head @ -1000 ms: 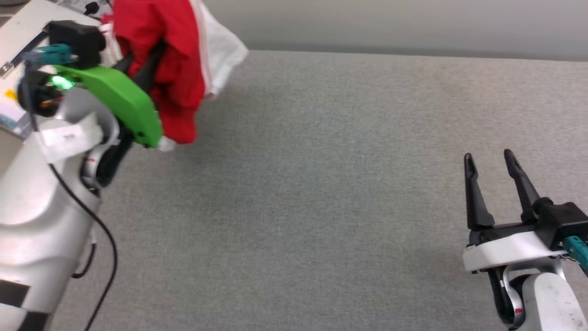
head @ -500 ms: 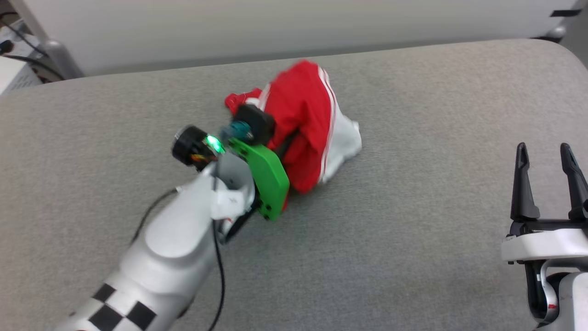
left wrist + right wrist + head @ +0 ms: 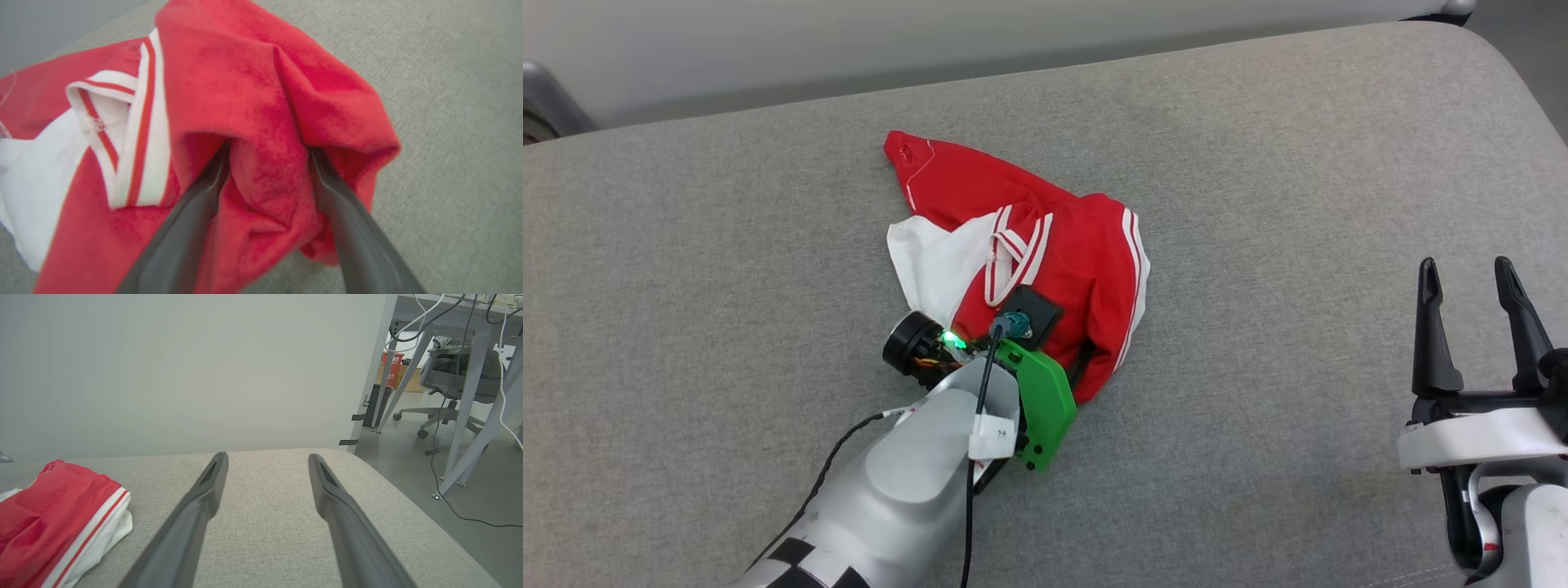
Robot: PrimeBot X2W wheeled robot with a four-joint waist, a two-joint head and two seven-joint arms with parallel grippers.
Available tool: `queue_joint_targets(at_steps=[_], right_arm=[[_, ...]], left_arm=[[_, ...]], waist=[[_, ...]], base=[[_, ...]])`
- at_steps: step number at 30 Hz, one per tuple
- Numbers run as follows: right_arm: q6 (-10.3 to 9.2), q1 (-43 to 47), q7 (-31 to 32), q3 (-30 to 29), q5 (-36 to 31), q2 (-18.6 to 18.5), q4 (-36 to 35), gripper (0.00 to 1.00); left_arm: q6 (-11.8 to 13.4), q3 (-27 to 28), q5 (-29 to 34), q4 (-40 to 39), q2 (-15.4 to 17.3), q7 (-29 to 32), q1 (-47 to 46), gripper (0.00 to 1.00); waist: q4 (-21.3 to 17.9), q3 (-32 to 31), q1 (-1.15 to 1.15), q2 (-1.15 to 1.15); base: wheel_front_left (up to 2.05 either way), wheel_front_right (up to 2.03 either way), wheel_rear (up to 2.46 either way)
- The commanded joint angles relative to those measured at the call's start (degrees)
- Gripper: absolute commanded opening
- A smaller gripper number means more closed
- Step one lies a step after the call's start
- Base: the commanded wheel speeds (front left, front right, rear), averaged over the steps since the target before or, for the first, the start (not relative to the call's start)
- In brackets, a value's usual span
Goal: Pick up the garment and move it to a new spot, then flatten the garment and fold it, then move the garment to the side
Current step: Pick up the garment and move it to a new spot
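loosely, the garment (image 3: pixel 980 196) lies crumpled over the spread left claw (image 3: pixel 267 153).

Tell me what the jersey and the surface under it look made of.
Jersey: soft knit cloth, matte with a slight nap, probably synthetic. It bunches in loose folds, and the striped trim looks ribbed.
Surface: grey woven upholstery, matte, likely padded, judging by the fine weave grain and rounded corner.

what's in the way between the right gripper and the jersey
Nothing visible: just grey surface lies between the right gripper and the garment. The left gripper is at its near edge, fingers spread in the folds.
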Motion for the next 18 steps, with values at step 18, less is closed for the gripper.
queue_joint_targets(at_steps=[18], right_arm=[[-0.05,5.04,-0.16,-0.58,-0.43,-0.12,1.87,1.0]], left_arm=[[4.47,3.84,-2.94,-9.73,4.71,-7.93,6.07,1.0]], waist=[[14.25,-11.37,0.0,0.4]], base=[[0.0,0.0,0.0]])
